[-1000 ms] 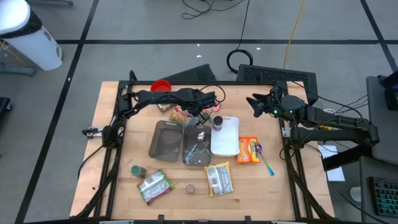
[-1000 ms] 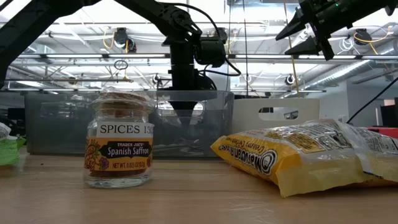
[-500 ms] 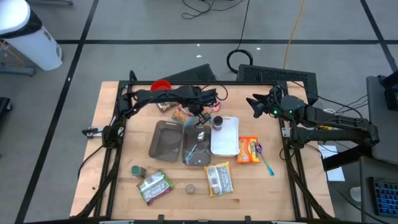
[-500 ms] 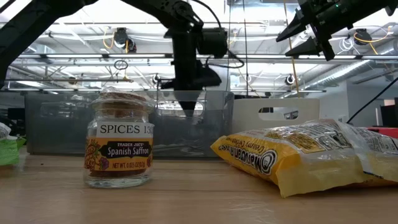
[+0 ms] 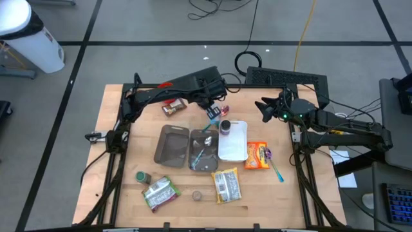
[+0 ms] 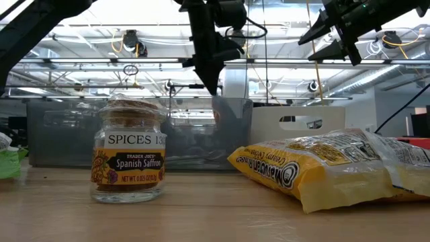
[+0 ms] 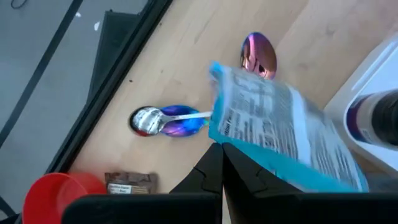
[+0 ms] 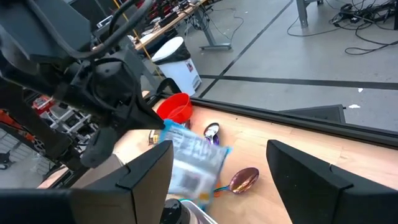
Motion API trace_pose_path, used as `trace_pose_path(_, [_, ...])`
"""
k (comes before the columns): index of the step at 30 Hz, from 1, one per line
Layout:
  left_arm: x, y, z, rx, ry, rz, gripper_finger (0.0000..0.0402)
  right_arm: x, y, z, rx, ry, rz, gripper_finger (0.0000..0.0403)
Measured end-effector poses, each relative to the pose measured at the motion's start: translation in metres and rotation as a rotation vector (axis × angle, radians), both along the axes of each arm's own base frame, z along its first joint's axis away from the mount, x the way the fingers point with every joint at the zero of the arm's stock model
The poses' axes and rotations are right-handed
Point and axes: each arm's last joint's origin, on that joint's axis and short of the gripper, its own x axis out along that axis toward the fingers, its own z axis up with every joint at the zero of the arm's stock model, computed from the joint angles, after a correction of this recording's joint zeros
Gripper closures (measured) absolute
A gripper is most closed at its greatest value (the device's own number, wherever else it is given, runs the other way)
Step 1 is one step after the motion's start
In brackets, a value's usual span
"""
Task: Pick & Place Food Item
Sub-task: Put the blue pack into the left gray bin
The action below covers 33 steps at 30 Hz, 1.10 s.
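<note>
The left pincer (image 7: 219, 163) is clamped on a blue-edged food packet (image 7: 280, 134) and holds it in the air above the bench (image 5: 116, 161), near the far edge, beside the white tray (image 5: 233, 143); the pick looks done, the placing is left, and the pictures do not show the target; the right pincer (image 5: 262, 109) waits with fingers spread, raised at the far right.
</note>
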Motion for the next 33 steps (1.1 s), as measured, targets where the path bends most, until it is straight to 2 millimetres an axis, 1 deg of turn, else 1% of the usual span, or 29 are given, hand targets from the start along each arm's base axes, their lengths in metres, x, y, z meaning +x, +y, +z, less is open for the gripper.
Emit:
trace_pose_path(10, [-0.004,0.002,-0.001,-0.009,0.035,0.008,0.0400,0.001,0.002,0.000,0.002,0.005,0.081,0.0152])
trace_pose_path(21, [-0.005,0.002,-0.001,-0.010,0.040,0.007,0.0400,0.001,0.002,0.000,0.004,0.005,0.082,0.0152])
trace_pose_path(24, [-0.006,0.004,-0.001,-0.012,0.047,0.012,0.0391,0.001,0.002,0.000,0.005,0.005,0.082,0.0152])
trace_pose_path(28, [-0.014,0.013,-0.003,-0.032,0.101,0.034,0.0378,0.001,0.002,0.000,0.007,0.004,0.093,0.0152])
trace_pose_path(33, [-0.034,0.033,-0.005,-0.124,0.194,0.084,0.0365,0.002,0.003,0.000,0.018,0.002,0.132,0.0152])
